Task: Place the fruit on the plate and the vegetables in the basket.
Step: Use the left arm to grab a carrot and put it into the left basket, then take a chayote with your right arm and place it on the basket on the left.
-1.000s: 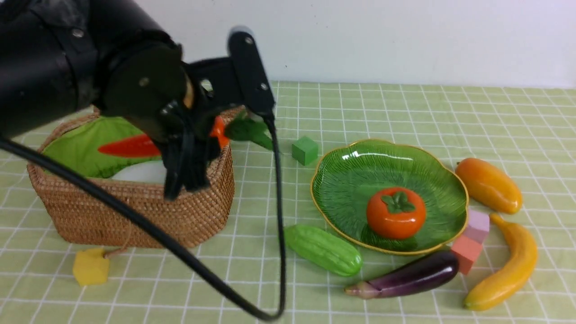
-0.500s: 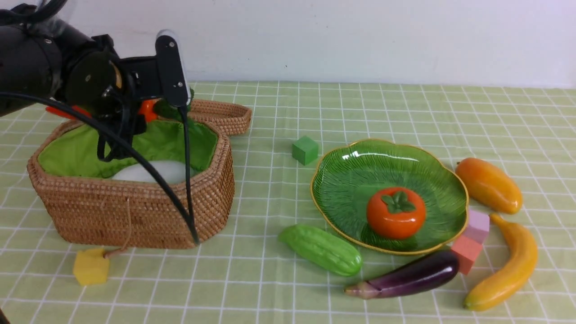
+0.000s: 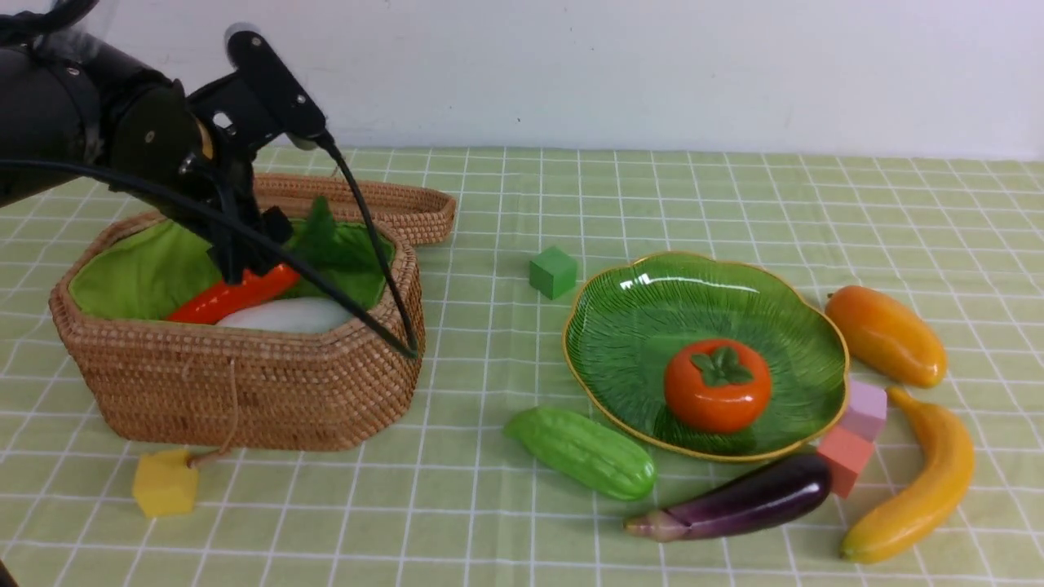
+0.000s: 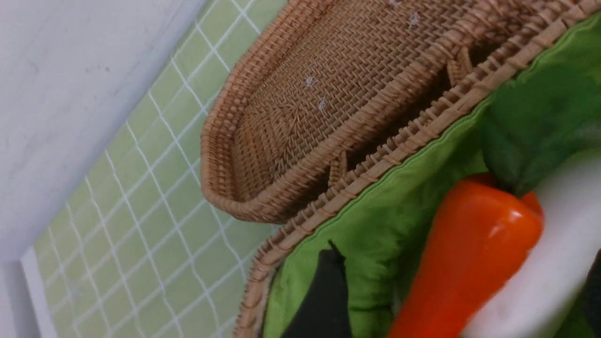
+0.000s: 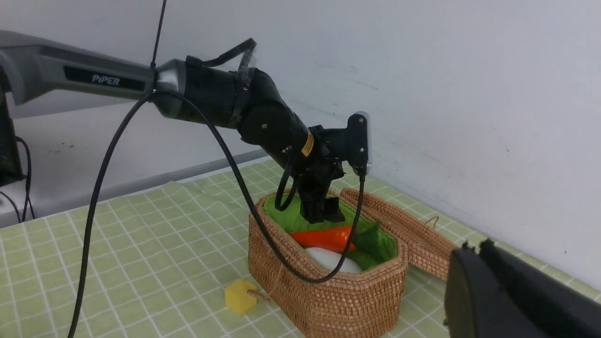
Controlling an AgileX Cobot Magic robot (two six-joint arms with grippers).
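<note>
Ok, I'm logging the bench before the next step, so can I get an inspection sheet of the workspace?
Surface: green checked cloth, flat.
Job's things: red pepper and white radish lie in the basket; persimmon on the plate; cucumber, eggplant, mango and banana on the cloth around the plate.
Clutter: green cube by the plate's far left rim; pink cube and red cube by its near right rim; yellow cube before the basket.
Claws: left claw open over the basket, gripping nothing; right claw shut, empty.
Cables: black cable from the left wrist loops low by the basket's rim; contact unclear.
Surroundings: white wall behind; nothing else seen.
</note>
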